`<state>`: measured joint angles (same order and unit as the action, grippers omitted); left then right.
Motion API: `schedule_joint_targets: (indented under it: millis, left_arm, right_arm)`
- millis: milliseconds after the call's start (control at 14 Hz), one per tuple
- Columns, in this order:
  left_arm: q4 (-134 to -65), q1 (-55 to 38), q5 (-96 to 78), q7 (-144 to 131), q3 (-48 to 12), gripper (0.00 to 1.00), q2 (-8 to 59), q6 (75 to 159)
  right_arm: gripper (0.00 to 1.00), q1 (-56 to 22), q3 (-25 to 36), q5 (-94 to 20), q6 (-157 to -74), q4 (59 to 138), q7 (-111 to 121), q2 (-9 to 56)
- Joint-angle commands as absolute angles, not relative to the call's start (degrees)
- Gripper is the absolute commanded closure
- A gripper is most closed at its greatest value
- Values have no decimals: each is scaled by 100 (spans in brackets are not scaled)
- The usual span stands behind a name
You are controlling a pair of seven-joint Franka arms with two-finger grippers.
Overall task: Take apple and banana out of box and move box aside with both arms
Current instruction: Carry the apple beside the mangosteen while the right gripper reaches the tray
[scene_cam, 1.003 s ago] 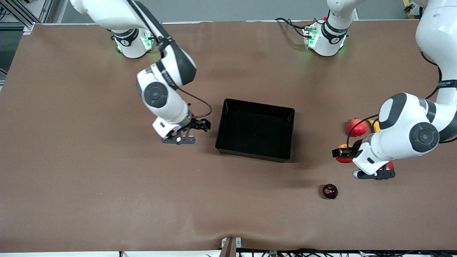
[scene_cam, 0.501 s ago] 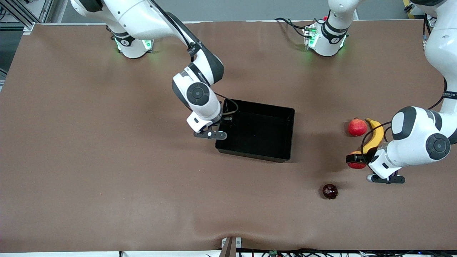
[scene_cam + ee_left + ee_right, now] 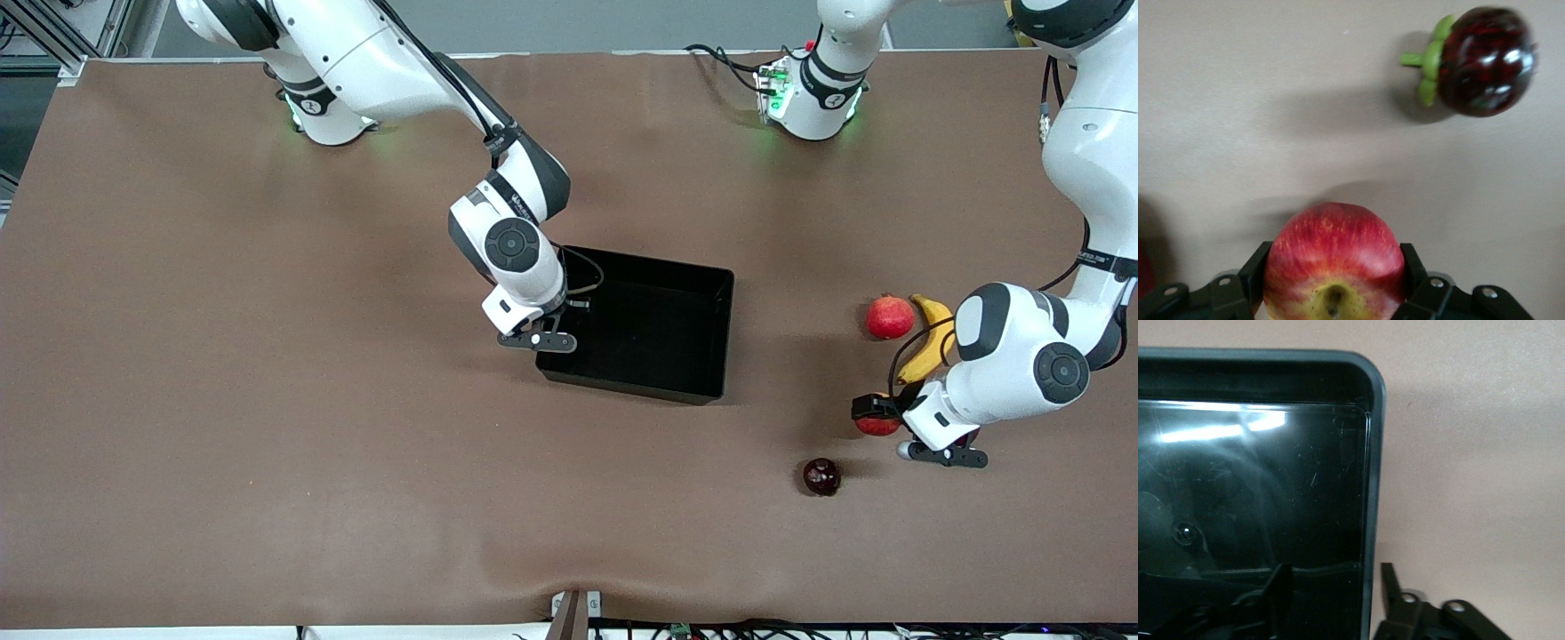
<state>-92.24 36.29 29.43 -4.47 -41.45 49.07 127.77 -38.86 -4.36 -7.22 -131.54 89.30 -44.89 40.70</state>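
Right tool (image 3: 562,322) straddling the wall of the glossy black rectangular open-top plastic box (image 3: 658,342) at the right arm's end, one finger inside, one outside, jaws not yet pinched. Probably light and stiff but slick, so best gripped low on the wall. Curved yellow banana (image 3: 929,342) out on the brown tabletop (image 3: 222,400), beside the round red crowned pomegranate (image 3: 890,317). Left tool (image 3: 889,413) clamped on the small round red, yellow-streaked apple (image 3: 1333,263), low over the tabletop near the small dark maroon fruit (image 3: 821,476); firm, smooth
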Motion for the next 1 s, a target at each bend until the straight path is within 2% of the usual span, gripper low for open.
schedule_joint_targets:
  millis: [0,430,645,716,788,860,931]
  left_arm:
    - [-9088,3612,3067,-10,-3956,94,5027,13069]
    - [-8456,3472,3015,571,-3920,94,5493,13307]
    - [-8420,3410,2980,554,-3920,94,5502,13307]
    - [-8420,3410,2979,554,-3920,91,5519,13307]
    - [-8437,3393,2988,545,-3911,63,5528,13307]
    - [-8437,3358,2988,554,-3911,1,5537,13307]
    - [-8429,3384,3040,571,-3911,0,5528,13307]
  right_arm:
    - [100,-3964,-387,-615,-13104,8824,-4711,4096]
    - [100,-3815,-378,-633,-12990,8877,-4676,3947]
    - [100,-3438,-387,-633,-12307,8868,-4606,3518]
    - [100,-3271,-387,-642,-12122,8877,-4588,3324]
    - [100,-3148,-387,-642,-11911,8868,-4588,3157]
    - [100,-3007,-387,-642,-11770,8877,-4588,2990]
    - [100,-2832,-387,-642,-11664,8877,-4579,2866]
